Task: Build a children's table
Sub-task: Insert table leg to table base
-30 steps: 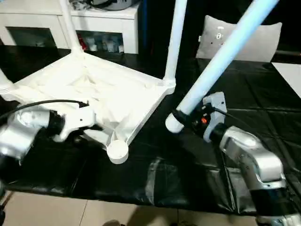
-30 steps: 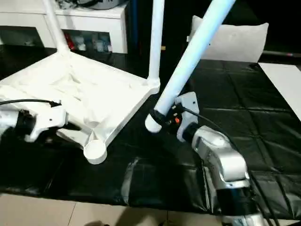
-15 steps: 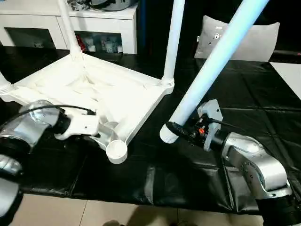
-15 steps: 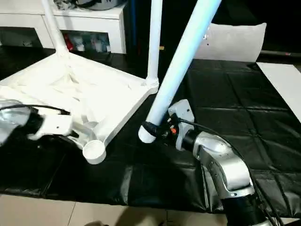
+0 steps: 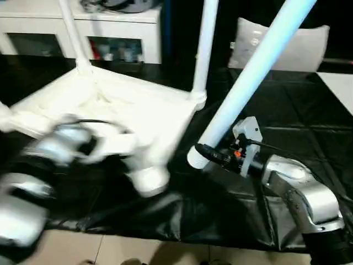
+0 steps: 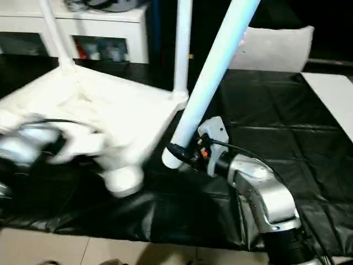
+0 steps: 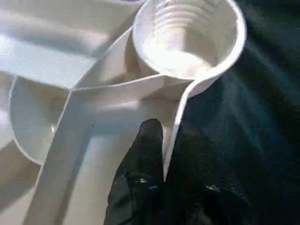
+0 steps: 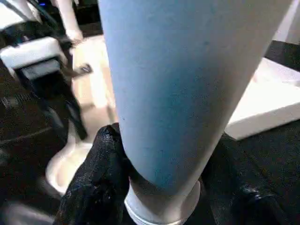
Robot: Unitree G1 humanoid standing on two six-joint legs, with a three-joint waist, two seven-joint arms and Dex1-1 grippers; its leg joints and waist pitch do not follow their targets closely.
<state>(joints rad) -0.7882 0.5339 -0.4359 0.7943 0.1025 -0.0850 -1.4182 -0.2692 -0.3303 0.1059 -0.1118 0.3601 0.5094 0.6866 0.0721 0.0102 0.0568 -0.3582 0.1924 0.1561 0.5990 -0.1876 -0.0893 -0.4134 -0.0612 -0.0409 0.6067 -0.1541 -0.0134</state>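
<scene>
Table top: small white plastic rectangular table top (image 5: 118,110), upside down w/ ribbed underside up, on black-covered worktop (image 5: 309,121), toward robot's L side.
Fitted legs: two long round white tapered legs stand upright in far corner sockets, one at far-L corner (image 5: 69,33), one at far-R corner (image 5: 203,49). A third leg stub (image 5: 4,113) shows at L edge of top.
Open socket: round white corner socket (image 7: 187,35) at near corner, threaded inside, no leg in it; sits near worktop's front edge.
Loose leg: fourth long round white tapered leg (image 5: 251,77) held tilted, thick threaded end low and just R of the open socket, not touching it; rest slants up and away to the R.
R gripper (image 8: 159,187): jaws gripping loose leg near its thick end, a black finger on each side of the shaft.
L gripper (image 7: 164,154): at the near corner, next to open socket; jaws closed on the thin white rim wall of the table top, one black finger (image 7: 145,150) inside the rim, other outside over the black cover. L arm blurred in head views.
Background: white cabinet w/ glass doors (image 5: 110,33) behind worktop; grey cushion (image 5: 298,47) at far R; flat white board (image 5: 339,88) at R edge of worktop.
</scene>
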